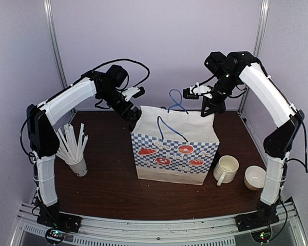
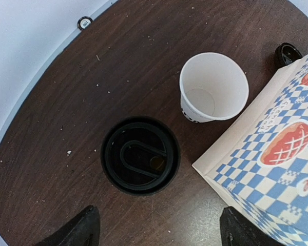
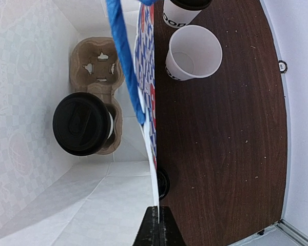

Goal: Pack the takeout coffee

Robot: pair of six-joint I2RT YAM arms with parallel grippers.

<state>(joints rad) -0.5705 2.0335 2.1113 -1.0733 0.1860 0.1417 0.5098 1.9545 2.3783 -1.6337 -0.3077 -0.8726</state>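
Tabletop (image 2: 66, 102) dark wood, perhaps crumb-specked; open cup (image 2: 213, 87) beside bag (image 2: 277, 154); pale walls (image 1: 159, 46).

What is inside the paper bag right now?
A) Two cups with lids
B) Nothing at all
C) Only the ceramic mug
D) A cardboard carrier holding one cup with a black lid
D: the right wrist view looks down into the bag and shows a cardboard carrier with one lidded cup seated in it and its other slot empty.
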